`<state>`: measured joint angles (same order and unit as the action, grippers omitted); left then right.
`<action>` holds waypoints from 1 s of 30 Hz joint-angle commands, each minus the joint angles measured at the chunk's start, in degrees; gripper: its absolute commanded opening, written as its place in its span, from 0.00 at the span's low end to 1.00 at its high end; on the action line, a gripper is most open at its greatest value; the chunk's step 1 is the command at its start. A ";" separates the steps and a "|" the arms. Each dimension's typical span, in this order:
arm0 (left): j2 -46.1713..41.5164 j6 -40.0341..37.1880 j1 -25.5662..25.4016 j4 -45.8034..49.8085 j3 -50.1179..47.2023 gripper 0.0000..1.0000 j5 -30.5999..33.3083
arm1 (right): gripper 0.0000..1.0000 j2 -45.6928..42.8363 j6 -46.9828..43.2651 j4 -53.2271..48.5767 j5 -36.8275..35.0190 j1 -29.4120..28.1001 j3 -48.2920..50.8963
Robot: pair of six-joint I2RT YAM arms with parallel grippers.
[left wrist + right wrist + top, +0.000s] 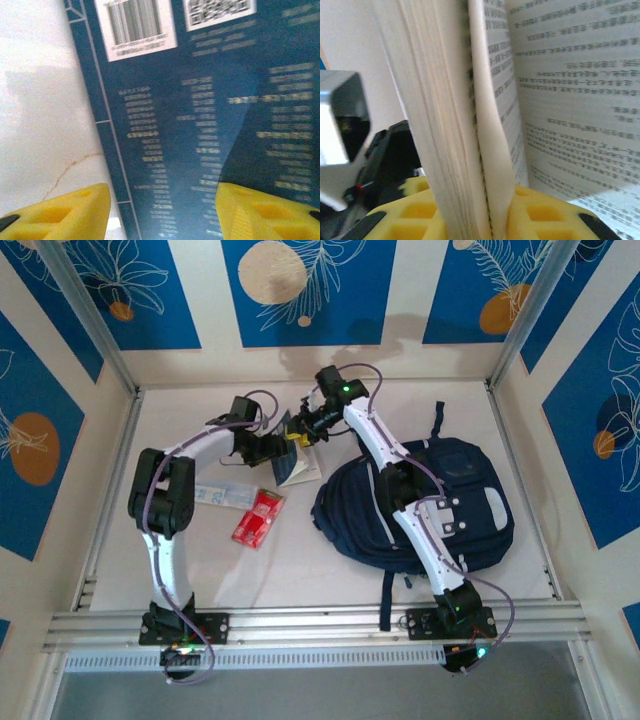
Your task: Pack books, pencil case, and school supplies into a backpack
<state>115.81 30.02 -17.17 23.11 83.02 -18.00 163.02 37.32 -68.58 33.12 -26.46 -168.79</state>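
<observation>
1. Clearly the step in hand is getting the navy book (200,125) off the desk (300,580) and into the backpack (470,540). The book sits at the far middle of the desk, between the two arms and just left of the backpack.
2. Right end effector (470,222) is clamped on the book. A thick block of pages and one curling leaf stand between its yellow fingers (420,200), while a printed page fans loose to the right.
3. Left end effector (160,215) has its fingers apart, one over bare desk and one over the dark cover. It hovers close above the book's edge and grips nothing.
4. To do this well, I judge the right grip should take in the cover as well as the pages. Pinched by the pages alone, the book is likely to flop open or tear a leaf when lifted.
5. Left arm could help by closing on the cover edge it straddles, or by pressing the cover flat so the book shuts before it travels.
6. Lift slowly and carry it rightward. Whether the backpack's mouth is open I cannot tell from the top view, so that needs checking first.
7. As for looks, the book is thin and soft-covered, deep navy with rows of small pale print, a thin white border line, a white barcode label and a white square code patch. Its pages are cream with dense text.
8. Red packet (258,517) and a pale flat strip (222,494) lie on the desk near the left arm, well apart from the backpack.
</observation>
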 commanded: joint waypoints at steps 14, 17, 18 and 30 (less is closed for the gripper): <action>-11.92 3.50 1.36 2.38 -4.92 0.66 -1.89 | 0.10 4.41 -0.30 -10.12 -2.92 -0.88 -11.91; -17.16 4.49 2.72 3.79 -6.71 0.70 -1.52 | 0.09 2.24 1.05 -8.85 -2.57 -0.84 -11.93; -18.97 4.89 3.29 4.35 -7.39 0.71 -1.35 | 0.09 1.30 1.46 -8.45 -2.41 -0.72 -11.93; -36.99 13.62 5.77 6.53 -18.84 0.79 -3.27 | 0.08 -10.60 1.70 -12.34 -2.48 -0.03 -11.91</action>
<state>81.25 39.64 -11.64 28.36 67.07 -19.99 159.35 38.37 -77.82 28.49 -26.70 -177.31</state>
